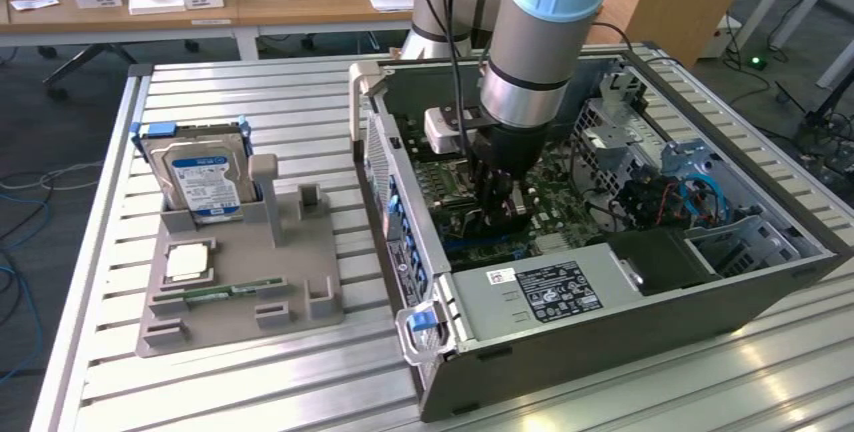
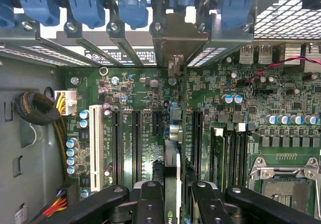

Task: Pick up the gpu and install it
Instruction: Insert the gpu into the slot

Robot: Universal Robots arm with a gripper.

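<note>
My gripper (image 1: pixel 505 207) is lowered into the open computer case (image 1: pixel 747 287), over the motherboard (image 2: pixel 251 108). It is shut on the gpu (image 2: pixel 172 153), a thin dark card seen edge-on between the two black fingers (image 2: pixel 150 204). The card runs from the fingers toward the case's rear wall. Its pale metal bracket (image 2: pixel 170 43) stands at the row of rear slot openings, under the blue latches (image 2: pixel 133 3). The card lines up with a gap between the long black expansion slots (image 2: pixel 135 138). Whether its lower edge sits in a slot is hidden. In the exterior view the card (image 1: pixel 497 224) is a dark shape under the gripper.
A grey holder (image 1: pixel 240 297) on the slatted table at the exterior view's left carries an upright silver hard drive (image 1: pixel 200 180), a small chip (image 1: pixel 187 262) and a green memory stick (image 1: pixel 227 292). Inside the case are the power supply (image 1: pixel 547 292), cables (image 2: pixel 37 111), memory slots (image 2: pixel 230 153) and the processor socket (image 2: pixel 286 184).
</note>
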